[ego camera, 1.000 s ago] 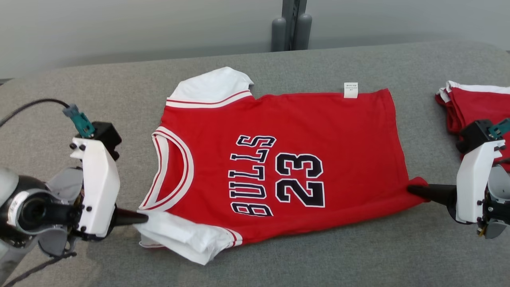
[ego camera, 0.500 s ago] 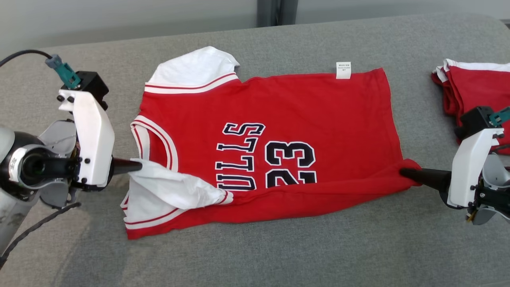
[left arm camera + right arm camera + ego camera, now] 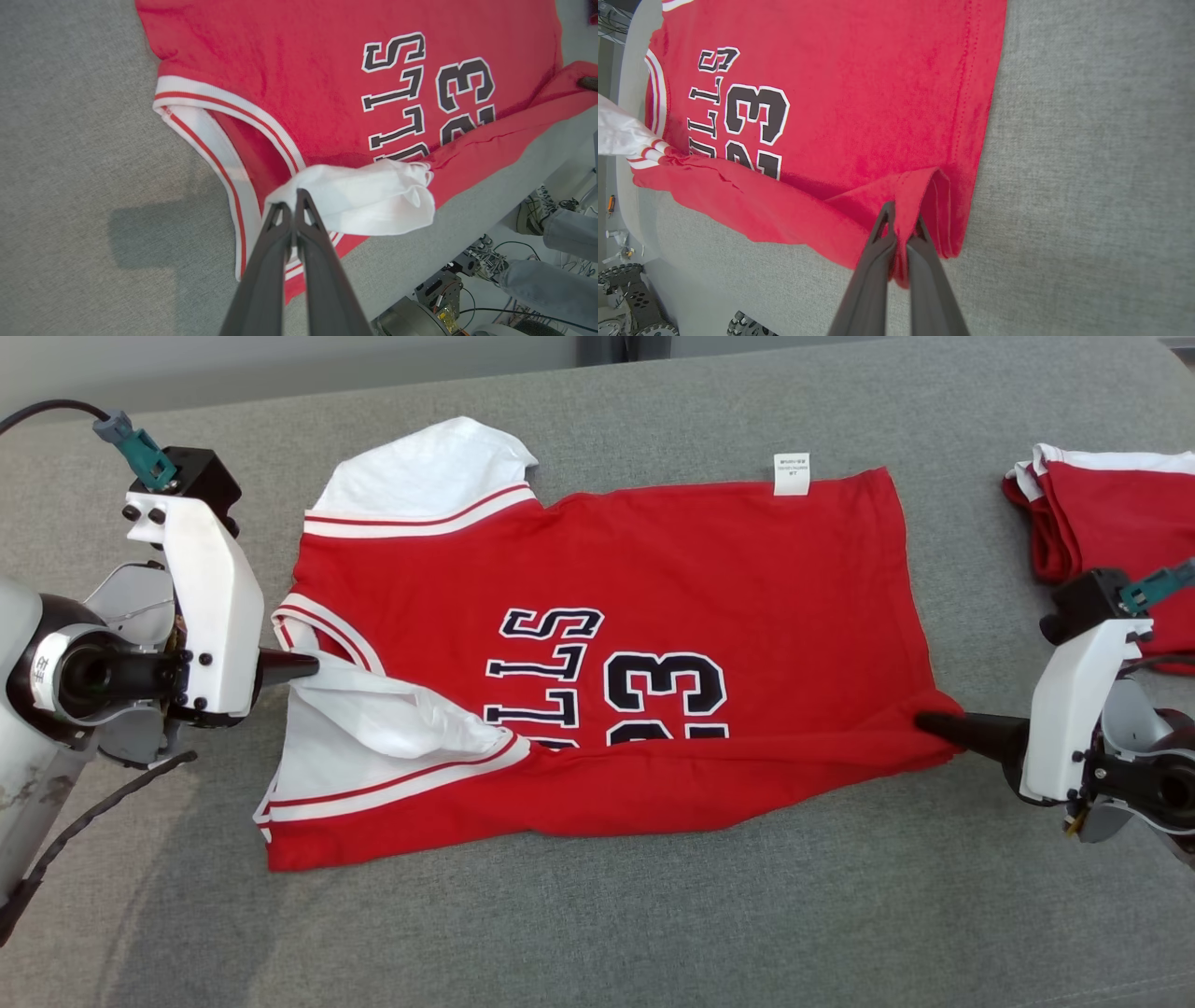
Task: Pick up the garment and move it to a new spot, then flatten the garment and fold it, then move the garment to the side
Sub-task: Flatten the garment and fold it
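The garment [image 3: 691, 579] is a red jersey with white sleeves and black "BULLS 23" lettering, spread sideways on the grey table. Its near long edge is lifted and folded over toward the middle, covering the lower part of the lettering. My left gripper [image 3: 313, 665] is shut on the white near sleeve [image 3: 359, 198] at the collar end, fingers pinched on the cloth [image 3: 290, 205]. My right gripper [image 3: 924, 721] is shut on the red hem corner [image 3: 920, 186] at the other end, with the fabric [image 3: 903, 224] clamped between the two dark fingers.
A folded stack of red and white garments [image 3: 1111, 513] lies at the table's right edge, just behind my right wrist. Grey tabletop [image 3: 597, 933] stretches in front of the jersey. In the left wrist view a person's legs [image 3: 560, 261] and cabling show beyond the table edge.
Both grippers lowered the jersey's near edge and the left one carried it away from me, folding it over the lettering; the red underside and striped sleeve band now show in front. The head camera tilted down.
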Controlling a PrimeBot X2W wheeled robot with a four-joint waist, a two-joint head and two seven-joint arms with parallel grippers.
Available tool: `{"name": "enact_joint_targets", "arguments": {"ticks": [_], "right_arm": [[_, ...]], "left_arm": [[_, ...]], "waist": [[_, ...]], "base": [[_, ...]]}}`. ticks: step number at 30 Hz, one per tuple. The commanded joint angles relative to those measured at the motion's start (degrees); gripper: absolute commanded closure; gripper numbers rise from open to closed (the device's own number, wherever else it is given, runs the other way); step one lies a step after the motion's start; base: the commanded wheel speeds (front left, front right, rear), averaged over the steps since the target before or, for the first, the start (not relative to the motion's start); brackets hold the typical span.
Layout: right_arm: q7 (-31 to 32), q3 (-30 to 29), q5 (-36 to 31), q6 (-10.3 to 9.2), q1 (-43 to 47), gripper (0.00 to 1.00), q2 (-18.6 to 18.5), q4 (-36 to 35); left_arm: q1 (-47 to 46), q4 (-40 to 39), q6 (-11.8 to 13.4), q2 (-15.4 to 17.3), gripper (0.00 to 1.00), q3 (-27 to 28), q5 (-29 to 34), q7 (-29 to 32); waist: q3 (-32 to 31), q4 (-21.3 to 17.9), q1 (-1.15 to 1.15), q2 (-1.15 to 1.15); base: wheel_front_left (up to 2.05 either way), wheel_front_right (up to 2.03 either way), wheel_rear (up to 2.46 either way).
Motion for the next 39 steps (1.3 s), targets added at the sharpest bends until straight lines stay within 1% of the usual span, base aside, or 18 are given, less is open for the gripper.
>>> {"name": "enact_joint_targets", "arguments": {"ticks": [1,6,12,19,20,21,22,23,24,30,31,36,39], "right_arm": [[0.12,-0.16,-0.50,0.01,-0.73,1.00,0.38,0.67],[-0.98,-0.88,-1.82,0.01,-2.54,1.00,1.68,1.39],[-0.02,-0.83,-3.07,0.02,-4.69,1.00,3.11,3.30],[-0.44,-0.83,-4.32,0.01,-5.90,1.00,4.45,5.34],[-0.50,-0.79,-4.49,0.01,-5.92,0.97,4.59,5.61],[-0.50,-0.79,-4.58,0.01,-6.01,0.66,4.68,5.87],[-0.67,-0.82,-4.72,0.02,-6.10,0.41,4.78,6.08],[-1.05,-0.96,-4.88,0.01,-6.18,0.00,4.88,6.27],[-2.01,-1.30,-5.21,0.01,-6.14,0.00,5.13,6.80],[-6.59,-2.60,-6.16,0.01,-5.32,0.00,5.43,7.20],[-9.76,-3.57,-6.44,0.01,-4.47,0.00,5.33,7.00],[-19.37,-5.34,-9.01,0.02,-1.80,0.00,4.55,5.95],[-26.54,-6.36,-10.86,0.01,0.65,0.00,4.83,5.61]], "left_arm": [[-0.99,0.78,-0.37,-0.25,1.00,-0.03,0.67,-0.25],[-2.52,3.20,-1.12,-0.80,1.00,-0.56,1.71,-0.70],[-3.83,5.58,-1.73,-1.38,1.00,-0.92,2.56,-1.07],[-4.20,7.07,-2.36,-2.26,1.00,-1.35,2.87,-1.35],[-4.19,7.27,-2.48,-2.51,1.00,-1.40,2.73,-1.29],[-4.12,7.43,-2.59,-2.72,1.00,-1.47,2.54,-1.16],[-4.00,7.59,-2.56,-2.85,0.79,-1.54,2.47,-1.10],[-3.85,7.75,-2.65,-2.91,0.21,-1.60,2.50,-1.07],[-3.46,8.08,-2.61,-3.12,0.00,-1.66,2.56,-1.44],[-3.00,8.65,-3.12,-3.72,0.00,-0.82,2.84,-4.31],[-2.70,8.86,-3.69,-4.00,0.00,-0.49,2.89,-5.93],[-0.83,7.93,-5.01,-3.89,0.00,1.12,2.98,-11.41],[0.98,6.18,-5.66,-2.34,0.00,1.82,5.56,-17.22]], "waist": [[0.23,0.03,0.00,0.00],[0.96,0.14,0.00,0.00],[1.46,0.33,0.00,0.00],[1.47,0.82,0.00,0.00],[1.40,0.90,0.00,0.00],[1.30,0.96,0.00,0.00],[1.17,1.00,0.00,0.00],[1.03,1.03,0.00,0.00],[0.58,1.09,0.00,0.00],[-0.94,1.44,0.00,0.00],[-1.81,1.65,0.00,0.00],[-4.67,2.17,0.00,0.00],[-6.27,2.11,0.00,0.00]], "base": [[0.00,0.00,0.00],[0.00,0.00,0.00],[0.00,0.00,0.00],[0.00,0.00,0.00],[0.00,0.00,0.00],[0.00,0.00,0.00],[0.00,0.00,0.00],[0.00,0.00,0.00],[0.00,0.00,0.00],[0.00,0.00,0.00],[0.00,0.00,0.00],[0.00,0.00,0.00],[0.00,0.00,0.00]]}}
